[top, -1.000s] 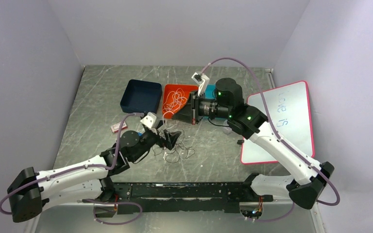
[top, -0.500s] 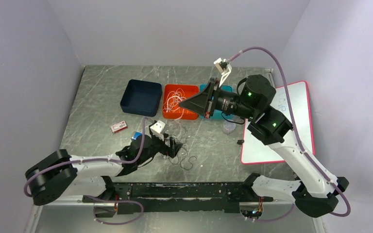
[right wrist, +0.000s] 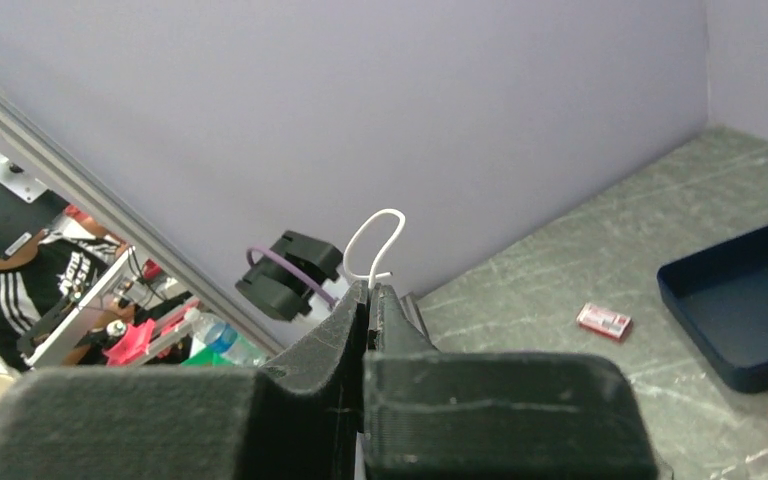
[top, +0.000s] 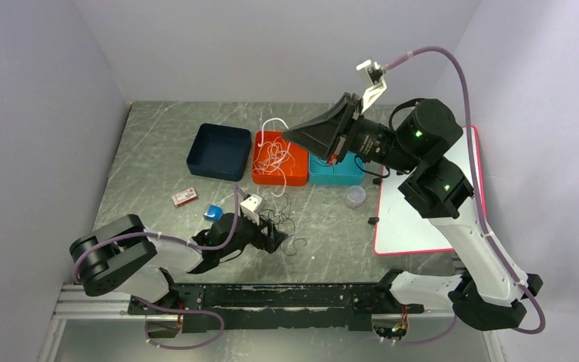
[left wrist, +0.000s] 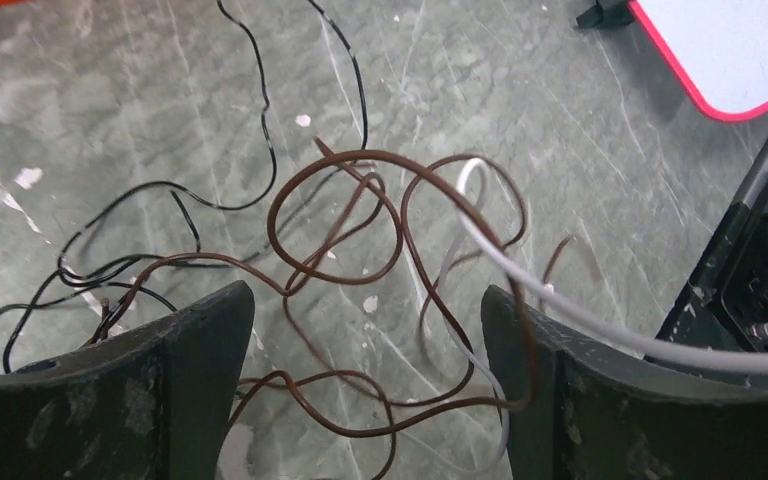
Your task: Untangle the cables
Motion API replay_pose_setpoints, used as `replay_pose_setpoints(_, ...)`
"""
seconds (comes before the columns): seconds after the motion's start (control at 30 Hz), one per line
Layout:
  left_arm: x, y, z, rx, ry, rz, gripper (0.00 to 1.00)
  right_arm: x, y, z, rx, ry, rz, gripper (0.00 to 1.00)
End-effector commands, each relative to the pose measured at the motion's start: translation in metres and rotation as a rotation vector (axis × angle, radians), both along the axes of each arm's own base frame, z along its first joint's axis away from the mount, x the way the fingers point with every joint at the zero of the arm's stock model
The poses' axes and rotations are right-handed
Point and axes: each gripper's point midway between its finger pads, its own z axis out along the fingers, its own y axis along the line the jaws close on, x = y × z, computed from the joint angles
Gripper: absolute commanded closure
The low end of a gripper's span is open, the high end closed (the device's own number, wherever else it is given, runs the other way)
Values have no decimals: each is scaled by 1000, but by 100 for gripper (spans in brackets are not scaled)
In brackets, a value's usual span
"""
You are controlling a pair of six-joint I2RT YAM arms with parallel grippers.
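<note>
Grey marbled table (top: 158, 173) fills a booth with lilac walls. Along its far side a navy tray (top: 219, 151), an orange tray (top: 295, 175) and a teal tray (top: 335, 172) stand in a row. A whiteboard (top: 452, 173) lies at the right, and a clear cup (top: 355, 197) sits just in front of the teal tray. A red box (top: 185, 197) and a blue block (top: 212, 213) lie near the navy tray. The right gripper (top: 290, 134) is raised above the trays with its jaws pressed together on a white cable (right wrist: 385, 212). A small loop of it stands out past the tips, and the rest hangs down past the orange tray to the tangle on the table. The other cables (top: 286, 215) lie tangled on the table in front of the orange tray. The left gripper (top: 277, 240) sits low at the near side of the tangle, its fingers (left wrist: 175, 370) spread wide and pinching nothing. Between them a brown cable (left wrist: 340, 215) curls in several loops on the table. A pale cable (left wrist: 520, 275) crosses over the right finger, and a black cable (left wrist: 260, 130) trails off to the left.
</note>
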Motion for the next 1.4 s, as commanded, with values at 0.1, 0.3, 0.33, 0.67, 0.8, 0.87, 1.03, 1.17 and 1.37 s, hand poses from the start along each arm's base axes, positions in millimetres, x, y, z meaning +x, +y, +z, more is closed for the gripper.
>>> replay_pose_setpoints(0.1,-12,-10,0,-78,34,-67,17,-1,-16,59,78,-157,-78,100)
replay_pose_setpoints(0.3,-19,-5,-10,-72,65,-67,22,2,-31,93,121,-238,-163,100)
replay_pose_setpoints(0.33,-19,-4,-11,-71,68,-66,24,3,-33,97,125,-247,-172,100)
replay_pose_setpoints(0.67,-26,1,-21,-55,109,-72,65,7,-50,128,174,-321,-269,100)
replay_pose_setpoints(0.8,-28,4,-25,-47,122,-69,82,10,-65,139,191,-357,-348,100)
replay_pose_setpoints(0.87,-30,7,-27,-45,126,-61,91,12,-76,147,199,-386,-408,100)
replay_pose_setpoints(1.03,-32,15,-30,-45,139,-38,90,18,-110,165,214,-443,-576,100)
replay_pose_setpoints(1.17,-33,21,-32,-41,144,-23,87,19,-134,173,227,-469,-683,100)
replay_pose_setpoints(1.37,-33,25,-36,-23,156,-6,91,15,-159,182,238,-500,-777,100)
